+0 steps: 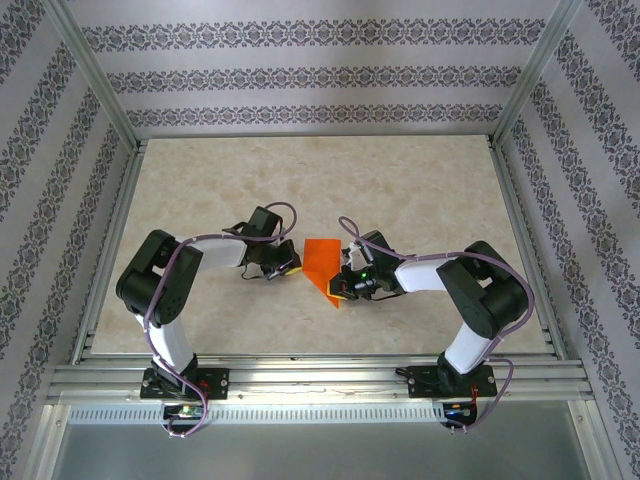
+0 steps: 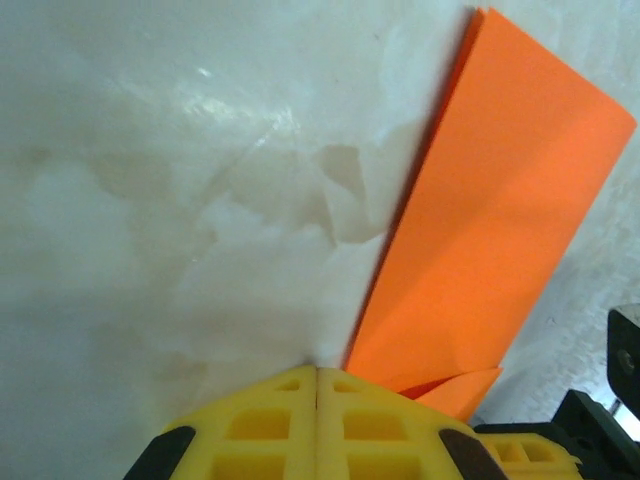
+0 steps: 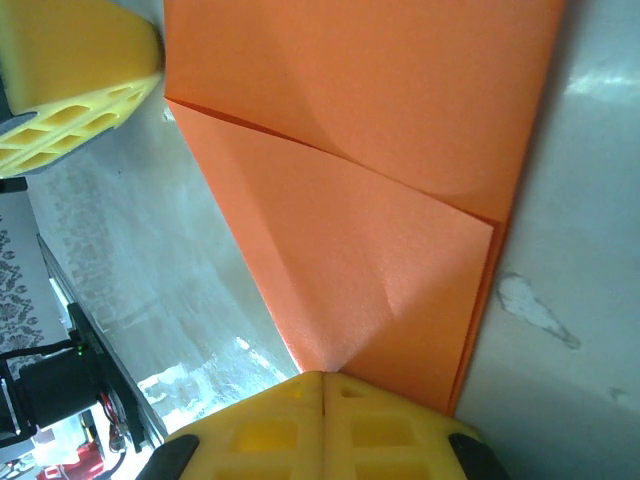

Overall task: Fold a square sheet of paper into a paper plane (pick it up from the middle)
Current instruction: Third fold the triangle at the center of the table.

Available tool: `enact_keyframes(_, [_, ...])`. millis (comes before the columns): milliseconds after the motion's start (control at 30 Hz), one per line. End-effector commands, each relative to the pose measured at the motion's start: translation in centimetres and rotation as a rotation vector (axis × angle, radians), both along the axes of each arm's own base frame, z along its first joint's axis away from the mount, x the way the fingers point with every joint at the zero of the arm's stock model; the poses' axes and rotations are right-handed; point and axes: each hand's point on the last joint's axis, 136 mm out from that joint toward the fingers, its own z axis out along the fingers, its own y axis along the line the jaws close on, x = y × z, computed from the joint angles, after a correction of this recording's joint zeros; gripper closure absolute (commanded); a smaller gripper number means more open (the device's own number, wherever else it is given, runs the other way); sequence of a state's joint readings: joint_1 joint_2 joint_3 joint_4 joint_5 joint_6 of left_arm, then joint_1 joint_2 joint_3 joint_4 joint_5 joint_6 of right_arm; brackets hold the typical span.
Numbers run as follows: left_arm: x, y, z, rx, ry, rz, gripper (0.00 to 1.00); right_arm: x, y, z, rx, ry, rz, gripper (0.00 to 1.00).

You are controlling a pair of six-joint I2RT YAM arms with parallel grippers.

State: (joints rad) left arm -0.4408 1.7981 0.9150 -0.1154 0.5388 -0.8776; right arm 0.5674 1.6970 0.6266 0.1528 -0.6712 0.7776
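One sheet of paper [image 1: 320,262]: bright orange, partly folded, lying flat near the middle of the table, between the two grippers.
Shape: straight edge on the far side, narrowing to a point on the near side, where the right gripper sits.
Flap [image 3: 360,270]: a triangular fold lies over the lower layer, its crease running on a slant. Doubled edges show along one long side.
Left gripper [image 1: 287,265]: jaws pressed together, nothing seen between them. Its yellow fingers [image 2: 260,430] meet along a thin seam, and their tips sit low over the table just beside the sheet's long edge. Cannot tell whether they touch the paper.
Right gripper [image 1: 343,287]: jaws closed tight. Its yellow fingers [image 3: 390,430] are at the sheet's pointed end, and the paper runs right up to the tips. Cannot tell whether the paper is pinched or only pressed down.
Spacing: grippers near each other, one on either side of the sheet. Each wrist view catches a corner of the other's yellow finger.
Left arm [image 1: 170,290]: bent at the elbow, reaching inward from its base at the near edge.
Right arm [image 1: 480,300]: bent likewise, mirrored.
Table [image 1: 430,190]: pale, marbled, glossy, with faint reflections close to the paper.
Frame [image 1: 300,372]: aluminium rails around the table.
Walls [image 1: 300,75]: striped, patterned wallpaper.
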Motion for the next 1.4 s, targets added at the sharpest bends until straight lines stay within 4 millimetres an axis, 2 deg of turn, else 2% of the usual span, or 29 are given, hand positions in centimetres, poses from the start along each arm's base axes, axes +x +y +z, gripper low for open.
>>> enact_keyframes(0, [0.2,2.1,0.5,0.093,-0.013,0.020,0.93,-2.8,-2.7,-3.4,-0.159,0.112,-0.001,1.00])
enact_keyframes(100, [0.6,1.4,2.1,0.053,-0.065,0.005,0.93,-2.8,-2.6,-3.3,-0.157,0.109,0.000,1.00])
enact_keyframes(200, [0.8,-0.2,3.9,-0.030,-0.123,-0.031,0.93,-2.6,-2.5,-3.2,-0.155,0.104,0.000,1.00])
enact_keyframes(400, [0.7,-3.7,4.5,-0.159,-0.147,-0.096,0.93,-2.4,-2.4,-3.1,-0.153,0.103,-0.003,1.00])
enact_keyframes(700, [-0.1,-4.2,0.9,-0.157,-0.059,-0.093,0.94,-2.2,-2.3,-2.8,-0.153,0.100,-0.001,1.00])
enact_keyframes(900, [-1.4,-2.5,-1.9,-0.054,0.005,-0.076,0.95,-1.6,-1.8,-1.7,-0.130,0.072,-0.001,1.00])
enact_keyframes(1100, [-2.2,-1.6,-3.1,-0.007,0.026,-0.076,0.95,-0.7,-1.0,0.0,-0.093,0.039,-0.001,0.98])
enact_keyframes(1267, [-2.4,-1.7,-3.6,-0.012,0.038,-0.084,0.95,0.3,0.7,2.6,-0.031,-0.021,0.028,0.96])
enact_keyframes(1367, [-2.5,-1.5,-3.6,-0.003,0.038,-0.083,0.96,0.5,1.9,3.2,-0.015,-0.038,0.054,0.95])
